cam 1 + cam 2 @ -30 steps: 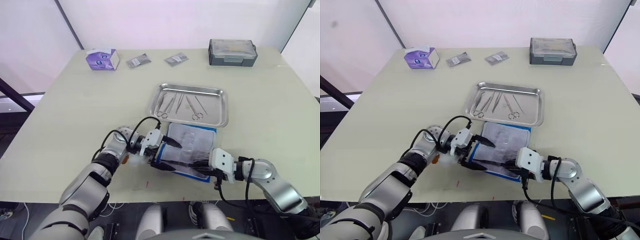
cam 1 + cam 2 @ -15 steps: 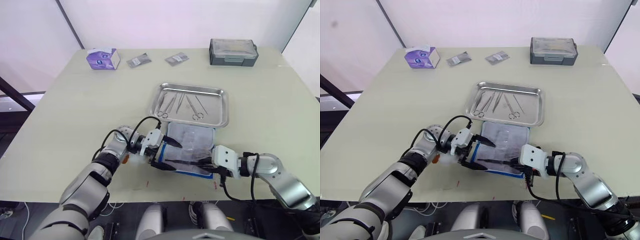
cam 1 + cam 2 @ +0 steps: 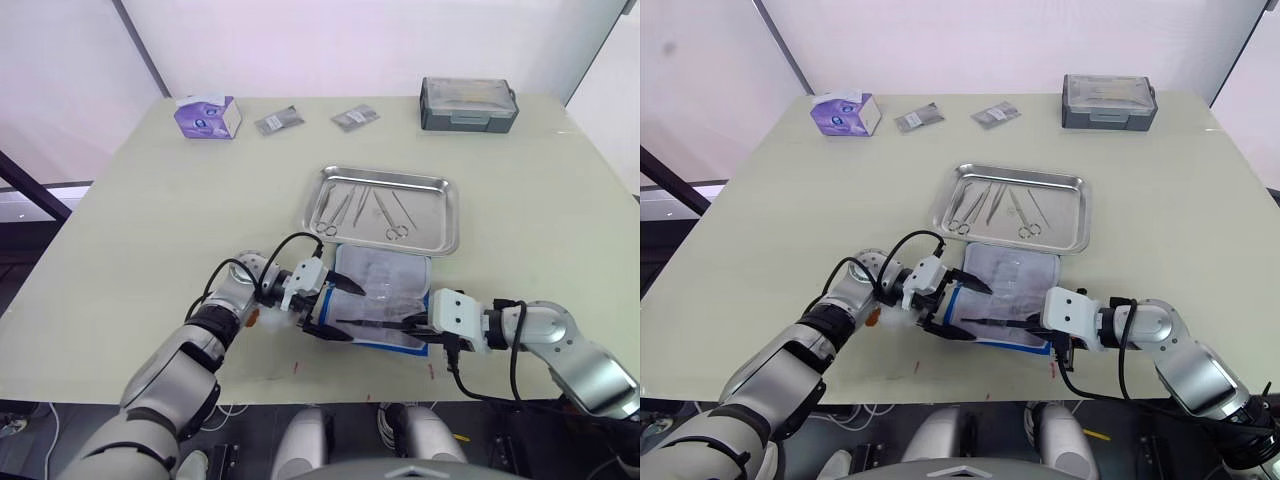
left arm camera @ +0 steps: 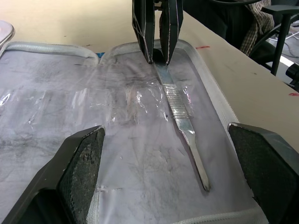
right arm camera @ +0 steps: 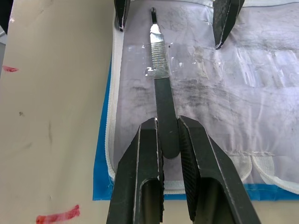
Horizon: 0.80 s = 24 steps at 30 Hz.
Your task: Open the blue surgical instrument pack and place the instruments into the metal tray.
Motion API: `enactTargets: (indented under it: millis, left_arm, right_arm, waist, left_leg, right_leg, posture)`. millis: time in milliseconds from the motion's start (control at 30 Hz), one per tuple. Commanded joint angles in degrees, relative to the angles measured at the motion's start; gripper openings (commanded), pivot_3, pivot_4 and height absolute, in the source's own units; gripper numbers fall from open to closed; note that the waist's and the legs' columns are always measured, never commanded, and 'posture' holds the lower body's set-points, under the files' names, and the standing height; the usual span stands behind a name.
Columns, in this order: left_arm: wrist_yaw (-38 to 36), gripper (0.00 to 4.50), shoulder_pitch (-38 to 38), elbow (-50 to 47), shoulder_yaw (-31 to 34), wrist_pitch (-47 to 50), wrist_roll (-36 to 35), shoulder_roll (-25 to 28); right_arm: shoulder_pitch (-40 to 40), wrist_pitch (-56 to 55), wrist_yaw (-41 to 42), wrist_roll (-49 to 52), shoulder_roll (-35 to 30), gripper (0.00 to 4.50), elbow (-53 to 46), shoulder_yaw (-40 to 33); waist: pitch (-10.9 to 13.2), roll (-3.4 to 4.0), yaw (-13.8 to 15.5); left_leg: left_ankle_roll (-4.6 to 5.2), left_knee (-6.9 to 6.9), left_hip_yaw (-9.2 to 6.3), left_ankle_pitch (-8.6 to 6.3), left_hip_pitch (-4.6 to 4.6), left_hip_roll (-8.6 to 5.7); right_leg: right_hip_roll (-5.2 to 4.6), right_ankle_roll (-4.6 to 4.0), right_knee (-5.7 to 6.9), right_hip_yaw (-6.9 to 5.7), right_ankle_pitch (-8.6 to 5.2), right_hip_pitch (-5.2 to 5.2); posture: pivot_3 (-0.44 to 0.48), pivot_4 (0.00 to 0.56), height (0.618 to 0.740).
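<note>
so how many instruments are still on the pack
1: a slim flat instrument lying on the open pack along its near edge, one end pinched in the right gripper. The other pockets look empty, though the creased lining could hide something.

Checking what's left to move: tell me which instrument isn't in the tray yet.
The flat silver tool lying on the open pack's lining, pinched by the right gripper. The others lie in the metal tray.
</note>
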Motion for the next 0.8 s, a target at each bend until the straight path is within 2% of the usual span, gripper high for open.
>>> enactTargets:
  millis: [33,800]
  left_arm:
    - [-2.26,4.50,2.71,2.44,-3.40,0.84,1.55,-0.84]
    - [-2.26,4.50,3.68,3.08,-3.39,0.28,1.57,-2.19]
  right_arm:
    - [-0.96,-0.67,0.14,0.85,-0.64,0.00,-2.29,-3.07]
    - [1.12,-2.83,1.90,1.23,-4.12,0.00,-3.57,-6.31]
  waist:
    - [0.01,-0.01,0.02]
    - [0.01,-0.01,0.19]
  left_leg:
    - [0.00,0.00,0.00,0.00,0.00,0.00]
    - [0.00,0.00,0.01,0.00,-0.01,0.00]
  right_leg:
    - [0.00,0.00,0.00,0.00,0.00,0.00]
    - [-0.01,0.00,-0.02,0.00,0.00,0.00]
  posture:
    - [0.000,0.150,0.738]
    - [0.000,0.150,0.738]
